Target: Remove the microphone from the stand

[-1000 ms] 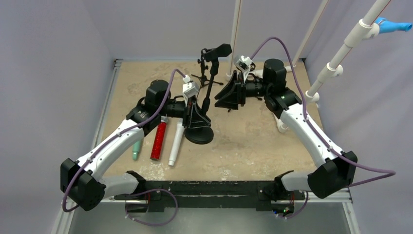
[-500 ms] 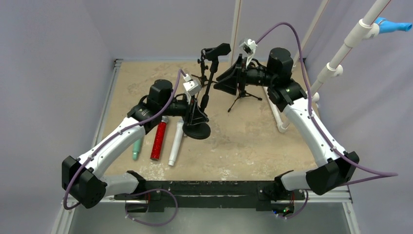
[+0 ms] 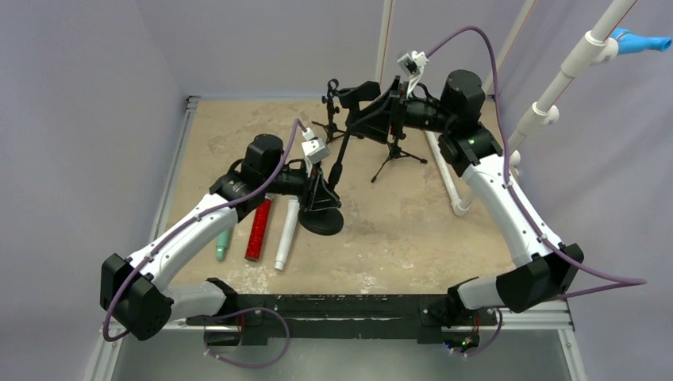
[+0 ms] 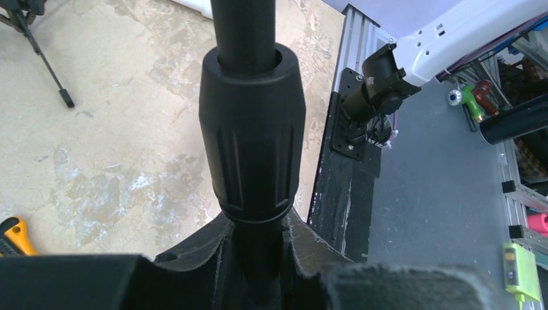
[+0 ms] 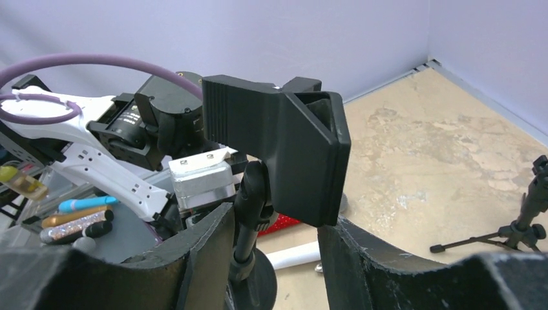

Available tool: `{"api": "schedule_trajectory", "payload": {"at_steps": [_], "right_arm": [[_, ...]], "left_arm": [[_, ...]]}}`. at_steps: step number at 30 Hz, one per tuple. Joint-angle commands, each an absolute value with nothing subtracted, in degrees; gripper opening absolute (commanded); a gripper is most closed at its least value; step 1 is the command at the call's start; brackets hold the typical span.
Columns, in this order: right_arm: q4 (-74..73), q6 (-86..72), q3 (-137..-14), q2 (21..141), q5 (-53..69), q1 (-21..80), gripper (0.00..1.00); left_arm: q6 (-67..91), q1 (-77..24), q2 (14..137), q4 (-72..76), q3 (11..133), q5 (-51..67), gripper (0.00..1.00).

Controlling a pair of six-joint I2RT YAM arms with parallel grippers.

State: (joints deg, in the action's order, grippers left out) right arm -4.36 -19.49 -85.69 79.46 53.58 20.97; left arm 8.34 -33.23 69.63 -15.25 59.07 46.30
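A black microphone (image 5: pixel 278 142), blocky and matte with a ribbed rear end and a squared-off front rim, sits on top of its stand (image 3: pixel 321 222) near the back of a sandy, mottled tan table (image 3: pixel 413 230). The stand is a slim dark pole that leans from a round, flat black base. A thick plastic collar (image 4: pixel 252 129) with moulded vertical ribs is part-way up the pole.

The left gripper (image 4: pixel 255 226) is clamped on the pole just below that collar, with the shaft seated in the notch between its padded, fuzzy-edged fingers. The right gripper (image 5: pixel 274 223) is raised to the head of the stand with its jaws apart. One dark finger stands on either side of the microphone's lower edge and the joint beneath it. The frames do not show whether either finger is touching.

To the left of the base three slender tubes lie side by side on the table: a teal pen (image 3: pixel 224 240), a red glitter tube (image 3: pixel 259 225) and a white tube (image 3: pixel 286 232). A small black tripod (image 3: pixel 394 155) stands behind the stand, beneath the right arm.
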Motion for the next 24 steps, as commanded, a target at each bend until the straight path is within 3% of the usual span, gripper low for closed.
{"api": "schedule_trajectory", "payload": {"at_steps": [1, 13, 21, 24], "right_arm": [[1.0, -23.9, -88.0, 79.9, 55.3, 20.6, 0.48], [11.0, -33.0, -84.9, 79.9, 56.9, 19.6, 0.47], [15.0, -36.1, -80.9, 80.3, 55.1, 19.6, 0.36], [16.4, -37.0, -79.7, 80.3, 55.2, 19.7, 0.23]], "left_arm": [[7.0, -34.1, 68.3, -10.0, 59.1, 51.1, 0.00], [7.8, -34.3, 68.5, -8.2, 57.6, 52.1, 0.00], [8.4, -34.9, 69.1, -7.6, 58.1, 52.5, 0.00], [8.6, -35.1, 69.9, -7.7, 58.8, 52.6, 0.00]]}}
